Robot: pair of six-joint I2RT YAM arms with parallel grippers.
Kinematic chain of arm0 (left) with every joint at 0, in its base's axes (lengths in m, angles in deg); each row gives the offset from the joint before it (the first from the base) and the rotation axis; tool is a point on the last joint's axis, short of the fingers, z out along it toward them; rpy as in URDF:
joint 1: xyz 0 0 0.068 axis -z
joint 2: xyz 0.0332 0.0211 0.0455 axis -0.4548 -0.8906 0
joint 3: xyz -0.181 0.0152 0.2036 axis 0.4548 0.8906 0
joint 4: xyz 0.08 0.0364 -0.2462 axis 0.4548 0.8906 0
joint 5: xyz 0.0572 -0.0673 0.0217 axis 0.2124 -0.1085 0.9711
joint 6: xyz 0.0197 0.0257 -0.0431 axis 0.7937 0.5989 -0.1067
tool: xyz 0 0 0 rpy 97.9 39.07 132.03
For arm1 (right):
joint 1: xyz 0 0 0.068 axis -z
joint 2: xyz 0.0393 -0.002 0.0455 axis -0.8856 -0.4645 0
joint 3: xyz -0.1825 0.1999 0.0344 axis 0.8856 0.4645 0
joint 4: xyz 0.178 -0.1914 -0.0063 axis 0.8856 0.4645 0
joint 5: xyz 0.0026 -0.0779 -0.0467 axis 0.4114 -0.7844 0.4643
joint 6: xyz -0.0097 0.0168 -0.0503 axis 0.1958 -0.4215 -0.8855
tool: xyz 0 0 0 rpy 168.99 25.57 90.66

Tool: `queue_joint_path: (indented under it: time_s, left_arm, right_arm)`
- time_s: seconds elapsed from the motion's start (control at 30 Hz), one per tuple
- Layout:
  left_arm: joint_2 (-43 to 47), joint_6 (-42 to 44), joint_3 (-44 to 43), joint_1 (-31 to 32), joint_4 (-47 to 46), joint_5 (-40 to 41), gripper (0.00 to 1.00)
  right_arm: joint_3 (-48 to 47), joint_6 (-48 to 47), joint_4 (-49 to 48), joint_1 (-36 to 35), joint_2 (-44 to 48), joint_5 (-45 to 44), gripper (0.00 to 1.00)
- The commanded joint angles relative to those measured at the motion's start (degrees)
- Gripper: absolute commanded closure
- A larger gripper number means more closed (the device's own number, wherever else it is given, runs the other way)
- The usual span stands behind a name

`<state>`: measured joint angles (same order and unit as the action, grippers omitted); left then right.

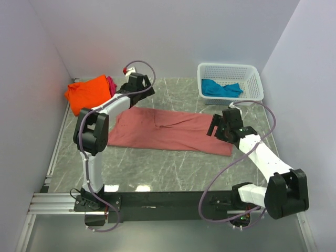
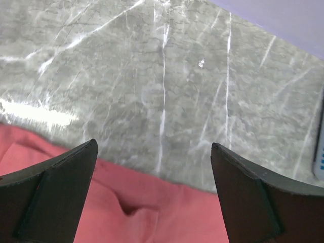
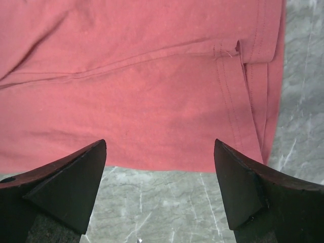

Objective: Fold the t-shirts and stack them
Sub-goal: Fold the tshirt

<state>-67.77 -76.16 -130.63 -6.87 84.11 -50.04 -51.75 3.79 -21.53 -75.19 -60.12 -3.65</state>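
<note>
The salmon-pink t-shirt (image 1: pixel 168 131) is lying as a long strip on the table (image 1: pixel 157 168); left gripper (image 2: pixel 153 147) and right gripper (image 3: pixel 160 144) are hovering released and empty over its opposite edges, probably preparing the next fold

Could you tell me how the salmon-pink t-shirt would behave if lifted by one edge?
The salmon-pink cloth t-shirt lies flat with soft creases, so it would probably hang limp and sag. It looks thin, so likely light. Pushed across the smooth grey table, it might bunch rather than slide.
</note>
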Motion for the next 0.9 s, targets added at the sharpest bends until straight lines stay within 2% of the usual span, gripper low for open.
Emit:
queue_joint_path:
  time_s: [0.0,0.23,0.3,0.4,0.57,0.63,0.73,0.8,0.87]
  left_arm:
    - [6.21,-0.33,0.71,0.29,2.99,-0.73,0.01]
    - [23.10,-6.14,27.57,3.89,1.32,0.15,0.00]
    - [26.35,-7.71,33.21,4.25,0.53,-0.90,0.01]
    - [26.64,-8.87,36.31,4.25,-0.26,-0.39,0.01]
    - [18.30,-7.82,29.65,4.07,2.99,0.85,0.00]
    - [12.76,-6.85,24.30,3.99,4.04,1.63,0.01]
    - [4.07,-4.39,13.58,3.99,5.70,1.21,0.01]
    - [-3.46,-1.86,3.95,3.99,6.59,-1.50,0.01]
    - [-8.50,-0.27,-3.11,4.25,9.65,-5.72,0.01]
  right_arm:
    - [-3.69,-1.36,-0.38,0.38,-2.88,-1.05,0.07]
    - [-14.75,-1.79,-1.79,0.21,-20.09,-2.28,0.07]
    - [-17.13,-0.92,-0.83,0.03,-24.14,-4.46,0.08]
    - [-15.66,0.04,-0.20,-1.11,-25.92,-3.69,0.08]
    - [-6.87,1.37,-3.63,-4.62,-23.21,-0.17,0.08]
    - [-1.95,3.03,-2.67,-8.39,-19.87,-0.08,0.08]
    - [5.78,7.33,-2.67,-17.26,-12.41,0.87,0.08]
    - [10.78,11.53,-4.15,-21.39,-7.76,7.19,0.08]
    - [13.17,14.89,-7.49,-29.65,-5.45,11.67,0.07]
